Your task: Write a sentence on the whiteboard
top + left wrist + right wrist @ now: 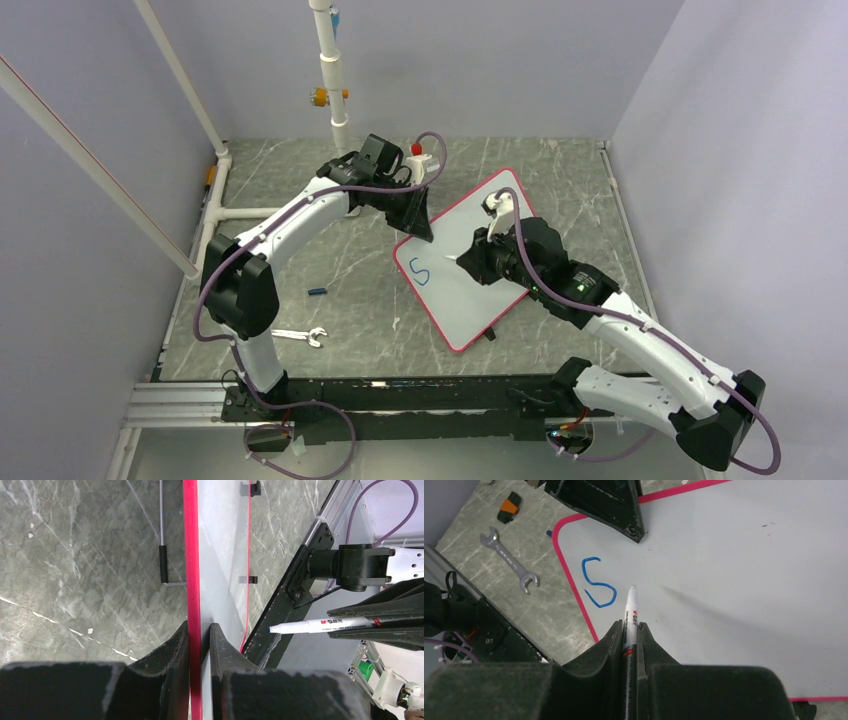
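Your left gripper (200, 630) pinches the whiteboard (470, 300) by its red rim at 10 o'clock. Your right gripper (627, 627) clamps a marker (630, 610), its tip at 3 o'clock of the sentence (598, 587), only a blue S. A wrench (300, 336) and a blue cap (317, 291) lie toward 8 o'clock.

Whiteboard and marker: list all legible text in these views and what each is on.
"S": blue handwriting, the sentence so far, on the whiteboard.
"M&G": printed on the marker barrel, left wrist view; the characters after it are too small to read.
Wrench: no readable marking.
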You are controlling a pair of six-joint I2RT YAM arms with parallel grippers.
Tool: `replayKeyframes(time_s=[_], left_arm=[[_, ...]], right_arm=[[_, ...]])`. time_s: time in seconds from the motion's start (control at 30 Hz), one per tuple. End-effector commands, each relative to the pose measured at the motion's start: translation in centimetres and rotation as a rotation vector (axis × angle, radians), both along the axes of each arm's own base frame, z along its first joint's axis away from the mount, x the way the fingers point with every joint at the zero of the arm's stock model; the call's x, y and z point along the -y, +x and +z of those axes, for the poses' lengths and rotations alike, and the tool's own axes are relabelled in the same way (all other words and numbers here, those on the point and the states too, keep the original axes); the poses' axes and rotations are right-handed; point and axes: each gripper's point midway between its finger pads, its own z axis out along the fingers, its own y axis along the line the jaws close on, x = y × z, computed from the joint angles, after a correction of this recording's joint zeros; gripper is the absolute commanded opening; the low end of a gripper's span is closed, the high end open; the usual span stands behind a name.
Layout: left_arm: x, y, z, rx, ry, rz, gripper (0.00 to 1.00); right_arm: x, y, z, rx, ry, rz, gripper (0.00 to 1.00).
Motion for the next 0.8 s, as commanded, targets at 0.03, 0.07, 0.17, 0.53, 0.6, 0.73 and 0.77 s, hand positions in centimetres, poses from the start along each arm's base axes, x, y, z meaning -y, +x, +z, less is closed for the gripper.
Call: replayKeyframes(time_s=[0.03,0.07,0.17,0.53,0.6,0.73,0.77], left_arm=[[-0.34,1.93,2.99,0.169,-0.022,-0.003,0.00],[-0.37,1.99,2.98,0.170,-0.022,-0.002,0.00],[-0.31,1.97,2.98,0.169,-0.022,-0.004,0.00],[-0.29,1.96,2.88,0.164,-0.022,-0.004,0.00],[-0.32,1.97,2.83,0.164,-0.020,-0.003,0.00],[-0.38,2.02,2.86,0.167,-0.018,-0.001,0.00],[-0.36,2.03,2.83,0.168,-0.017,-0.001,0.00]], right_arm=[[-1.02,0.28,1.11,0.044,0.030,0.054,0.00],[-1.08,0.34,1.18,0.046,0.030,0.057,0.00],[-1.27,0.48,1.19,0.046,0.026,0.064,0.00],[-1.58,0.95,0.93,0.046,0.022,0.067,0.00],[-1.62,0.95,0.88,0.044,0.023,0.069,0.00],[-1.61,0.96,0.65,0.039,0.025,0.066,0.00],[-1.59,0.93,0.57,0.037,0.024,0.065,0.00]])
